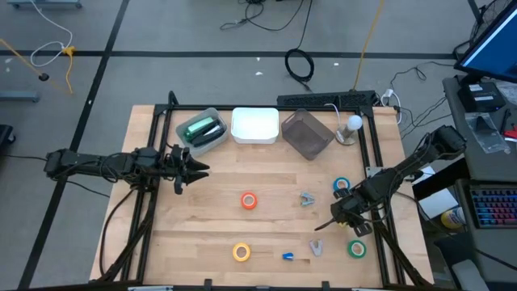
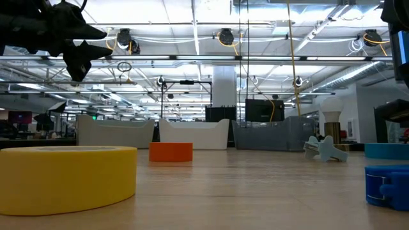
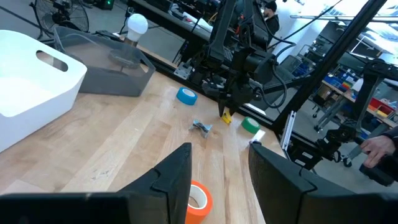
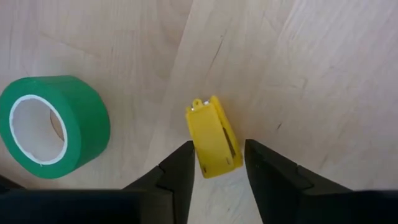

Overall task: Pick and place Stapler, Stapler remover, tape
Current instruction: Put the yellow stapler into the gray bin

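Observation:
A small yellow stapler [image 4: 211, 134] lies on the wooden table near the right edge, and my right gripper [image 4: 217, 149] comes down onto it, still part open around one end. A green tape roll [image 4: 53, 127] lies flat just beside it. The other tape rolls lie flat on the table: blue [image 1: 342, 186], orange [image 1: 249, 200] and yellow [image 1: 241, 252]. A grey stapler remover [image 1: 307, 198] rests in the middle right. My left gripper [image 3: 221, 174] hovers open and level over the table's left part [image 1: 190, 170], holding nothing. My right gripper is about to pinch the stapler's two long sides [image 4: 202, 158] between its two fingers, near the end closest to the wrist. The fingers come steeply from above and lie across the stapler. The stapler rests flat on the table, its other end [image 4: 202, 109] sticking out beyond the fingertips.
Along the far edge stand a clear bin holding green things [image 1: 202, 129], a white bin [image 1: 255, 125] and a grey bin [image 1: 307, 133], with a light bulb [image 1: 353, 125] beside it. A second grey piece [image 1: 317, 247] and a small blue bit [image 1: 287, 256] lie near the front edge.

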Robot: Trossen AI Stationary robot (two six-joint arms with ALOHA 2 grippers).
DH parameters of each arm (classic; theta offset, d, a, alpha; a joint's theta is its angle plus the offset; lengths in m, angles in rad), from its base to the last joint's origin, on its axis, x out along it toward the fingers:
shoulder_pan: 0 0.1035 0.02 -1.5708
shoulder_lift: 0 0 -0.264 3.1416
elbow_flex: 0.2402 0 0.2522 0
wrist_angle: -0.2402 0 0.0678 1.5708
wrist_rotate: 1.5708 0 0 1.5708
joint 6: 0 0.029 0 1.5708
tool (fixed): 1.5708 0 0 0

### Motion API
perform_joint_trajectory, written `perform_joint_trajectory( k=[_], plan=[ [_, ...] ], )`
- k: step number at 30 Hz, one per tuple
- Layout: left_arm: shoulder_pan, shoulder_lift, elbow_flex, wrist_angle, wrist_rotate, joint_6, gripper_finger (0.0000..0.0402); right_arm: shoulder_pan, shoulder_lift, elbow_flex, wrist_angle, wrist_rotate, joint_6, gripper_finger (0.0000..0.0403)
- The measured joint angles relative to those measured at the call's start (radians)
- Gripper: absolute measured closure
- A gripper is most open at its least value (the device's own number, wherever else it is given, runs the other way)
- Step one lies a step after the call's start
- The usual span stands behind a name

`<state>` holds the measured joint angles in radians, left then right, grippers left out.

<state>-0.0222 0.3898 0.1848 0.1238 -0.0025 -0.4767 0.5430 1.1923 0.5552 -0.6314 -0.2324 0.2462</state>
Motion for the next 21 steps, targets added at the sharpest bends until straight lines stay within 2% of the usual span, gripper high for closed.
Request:
perform_joint_trajectory(
  k=[8, 15, 21],
  plan=[
    [0.0, 0.0, 0.0, 0.0, 0.0, 0.0, 0.0243, 0.0, 0.0, 0.0, 0.0, 0.0, 0.0, 0.0299],
    [0.0, 0.0, 0.0, 0.0, 0.0, 0.0, 0.0243, 0.0, 0.0, 0.0, 0.0, 0.0, 0.0, 0.0338],
    [0.0, 0.0, 0.0, 0.0, 0.0, 0.0, 0.0243, 0.0, 0.0, 0.0, 0.0, 0.004, 0.003, 0.0337]
  ],
)
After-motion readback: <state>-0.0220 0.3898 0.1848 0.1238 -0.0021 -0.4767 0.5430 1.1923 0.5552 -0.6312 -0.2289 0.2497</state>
